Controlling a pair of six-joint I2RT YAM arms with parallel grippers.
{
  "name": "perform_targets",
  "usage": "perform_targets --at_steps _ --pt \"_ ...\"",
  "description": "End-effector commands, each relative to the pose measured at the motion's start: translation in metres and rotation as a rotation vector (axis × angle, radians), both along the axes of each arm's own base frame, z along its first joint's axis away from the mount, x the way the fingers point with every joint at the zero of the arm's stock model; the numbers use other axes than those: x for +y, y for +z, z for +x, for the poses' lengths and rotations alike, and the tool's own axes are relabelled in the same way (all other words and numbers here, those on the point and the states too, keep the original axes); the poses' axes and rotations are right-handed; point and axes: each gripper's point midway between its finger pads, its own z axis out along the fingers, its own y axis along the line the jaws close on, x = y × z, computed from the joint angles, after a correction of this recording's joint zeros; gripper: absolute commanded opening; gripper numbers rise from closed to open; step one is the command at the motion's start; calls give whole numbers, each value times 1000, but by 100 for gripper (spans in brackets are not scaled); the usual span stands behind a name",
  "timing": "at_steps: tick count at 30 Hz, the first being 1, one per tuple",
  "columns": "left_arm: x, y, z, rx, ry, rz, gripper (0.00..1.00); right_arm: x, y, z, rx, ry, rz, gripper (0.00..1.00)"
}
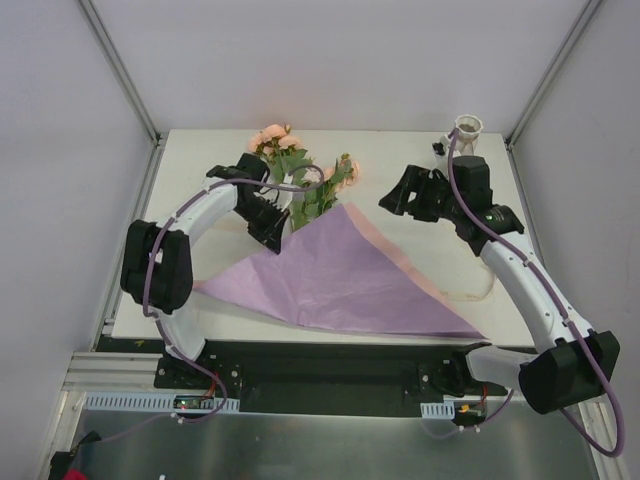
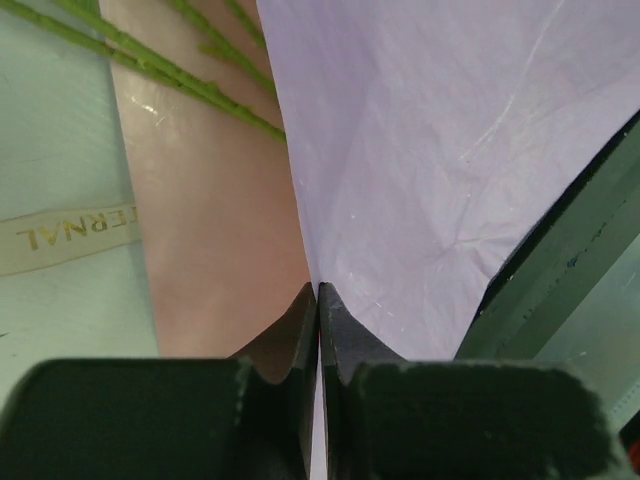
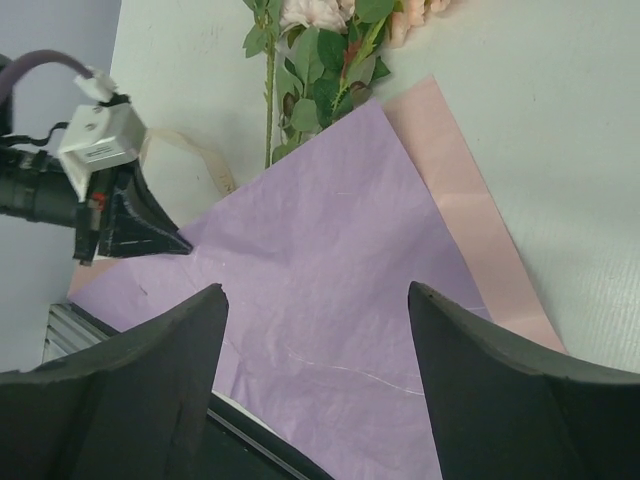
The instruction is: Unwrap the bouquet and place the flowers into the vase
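The left gripper (image 2: 318, 297) is moving with its fingers pressed together at the upper edge of the large lilac paper sheet (image 1: 340, 280), seemingly pinching that edge, though the contact is hard to make out. The right gripper (image 3: 315, 290) is hovering beside the sheet, its 2 fingers spread wide and holding nothing. The peach-pink roses on thin green stems (image 1: 290, 160) are lying on the white table (image 1: 400, 150), stems running under the sheet. The tall off-white ceramic vase (image 1: 468, 128) is standing at the far right corner.

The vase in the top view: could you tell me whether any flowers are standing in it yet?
No, the flowers lie on the table by the paper wrap, well apart from the vase.
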Motion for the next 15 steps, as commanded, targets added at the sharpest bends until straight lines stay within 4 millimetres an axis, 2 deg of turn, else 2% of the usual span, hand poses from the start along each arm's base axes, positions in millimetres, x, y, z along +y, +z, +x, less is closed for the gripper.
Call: perform_targets --at_steps 1,3,4,5,6,8,10,12,13,15 --pt "-14 49 -17 -135 -59 -77 0 -5 16 4 -52 5 -1 76" --pt "-17 60 -27 -167 -89 -119 0 -11 23 7 -67 -16 2 76" --pt "-20 78 -34 -226 -117 -169 0 -13 25 8 -69 -25 6 76" --pt "-25 84 -49 -223 -147 -232 0 -15 27 9 -71 -32 8 76" --pt "-28 92 -54 -264 -169 -279 0 -15 33 11 -84 -32 13 76" --pt "-31 111 -82 -357 -256 -358 0 -14 35 13 -81 -34 20 76" --pt "-28 119 -107 -431 -338 -380 0 -11 37 14 -80 -25 28 76" --pt "-27 121 -132 -396 -413 -398 0 -10 38 15 -75 -25 39 76" --pt "-19 120 -151 -392 -462 -407 0 -8 38 15 -72 -19 44 76" --pt "-12 125 -174 -459 -568 -443 0 -4 40 13 -73 -6 54 75"
